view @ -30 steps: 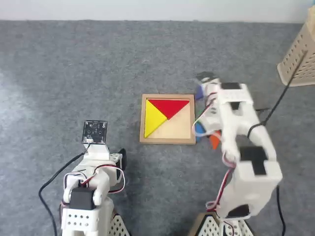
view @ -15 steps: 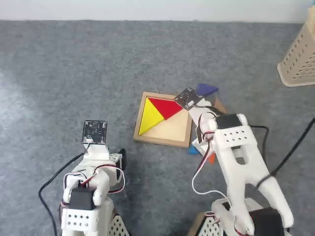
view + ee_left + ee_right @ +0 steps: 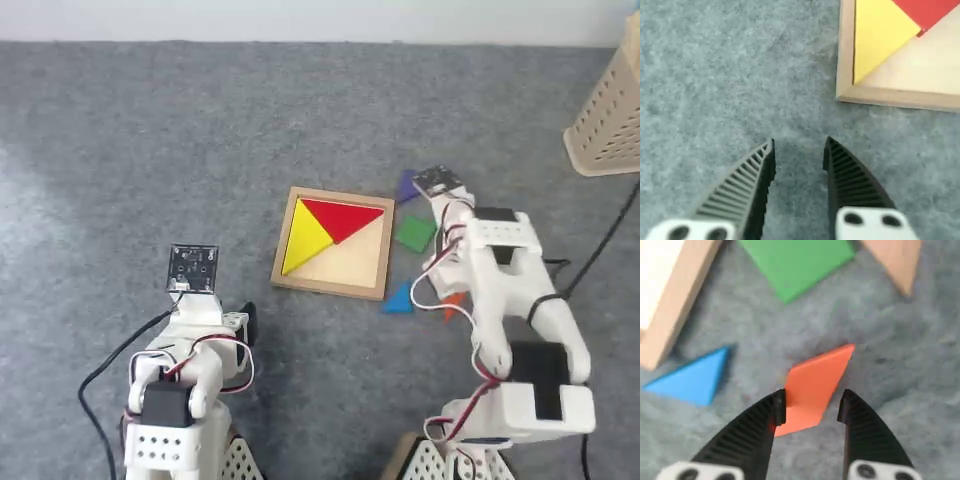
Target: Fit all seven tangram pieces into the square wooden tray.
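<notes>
Tray (image 3: 330, 289) has red (image 3: 343, 217) and yellow (image 3: 305, 240) seated. My right claw (image 3: 812, 397) is spread, straddling orange piece (image 3: 815, 385) near tray, so closing should pinch its edges.

Overhead, close wrist-cams; tray (image 3: 330, 289) in common

Bare grey tabletop (image 3: 150, 130) stretches left of and beyond the tray (image 3: 330, 289), whose raised rim stands just ahead of the left hand (image 3: 800, 145), while to the tray's right the green square (image 3: 414, 234), blue triangle (image 3: 399, 299) and orange piece (image 3: 815, 387) crowd the tabletop under the right hand (image 3: 812, 400).
</notes>
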Robot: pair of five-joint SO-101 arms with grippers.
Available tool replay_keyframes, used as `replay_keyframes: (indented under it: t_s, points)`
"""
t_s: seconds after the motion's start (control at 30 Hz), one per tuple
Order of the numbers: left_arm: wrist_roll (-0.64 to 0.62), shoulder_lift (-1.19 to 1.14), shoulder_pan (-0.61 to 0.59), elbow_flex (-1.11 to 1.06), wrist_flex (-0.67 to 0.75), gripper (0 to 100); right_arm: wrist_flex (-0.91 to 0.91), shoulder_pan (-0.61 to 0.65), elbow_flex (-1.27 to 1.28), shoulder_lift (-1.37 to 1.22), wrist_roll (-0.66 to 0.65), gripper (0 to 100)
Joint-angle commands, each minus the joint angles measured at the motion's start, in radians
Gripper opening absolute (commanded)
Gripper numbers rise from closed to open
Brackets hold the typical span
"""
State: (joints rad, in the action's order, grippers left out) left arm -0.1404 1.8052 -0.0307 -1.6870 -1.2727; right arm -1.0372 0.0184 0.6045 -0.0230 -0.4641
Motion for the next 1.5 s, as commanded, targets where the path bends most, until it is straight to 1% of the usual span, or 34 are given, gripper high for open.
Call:
replay_keyframes:
  t_s: [0.0, 0.07, 0.17, 0.3, 0.37, 0.43, 0.5, 0.73, 0.9, 1.0, 1.13, 1.27, 1.37, 1.47]
  points:
    - [-0.006, 0.020, -0.006, 0.002, 0.006, 15, 0.008, -0.044, -0.043, 0.024, 0.014, 17.7]
    - [-0.006, 0.020, -0.006, 0.002, 0.006, 15, -0.031, -0.033, -0.041, 0.090, 0.034, 17.7]
    - [-0.006, 0.020, -0.006, 0.002, 0.006, 15, -0.094, 0.030, -0.026, 0.219, 0.055, 17.7]
    - [-0.006, 0.020, -0.006, 0.002, 0.006, 15, -0.067, 0.104, 0.061, 0.309, 0.074, 18.4]
    - [-0.006, 0.020, -0.006, 0.002, 0.006, 15, -0.045, 0.130, 0.087, 0.288, 0.074, 22.9]
    - [-0.006, 0.020, -0.006, 0.002, 0.006, 15, -0.028, 0.131, 0.089, 0.240, 0.069, 28.5]
    - [-0.006, 0.020, -0.006, 0.002, 0.006, 15, -0.018, 0.130, 0.075, 0.180, 0.068, 31.9]
    - [-0.006, 0.020, -0.006, 0.002, 0.006, 15, 0.005, 0.117, -0.005, -0.007, 0.068, 31.0]
    - [-0.006, 0.020, -0.006, 0.002, 0.006, 15, 0.005, 0.068, -0.020, -0.021, 0.068, 25.9]
    - [-0.006, 0.020, -0.006, 0.002, 0.006, 15, 0.005, 0.065, -0.020, -0.019, 0.075, 23.1]
    - [-0.006, 0.020, -0.006, 0.002, 0.006, 15, 0.005, 0.065, -0.020, -0.022, 0.078, 15.6]
    - [-0.006, 0.020, -0.006, 0.002, 0.006, 15, 0.005, 0.065, -0.020, -0.015, 0.121, 8.9]
    - [-0.006, 0.020, -0.006, 0.002, 0.006, 15, -0.019, 0.064, -0.025, 0.005, 0.129, 4.5]
    - [-0.006, 0.020, -0.006, 0.002, 0.006, 15, -0.070, 0.070, -0.046, 0.101, 0.206, 0.5]
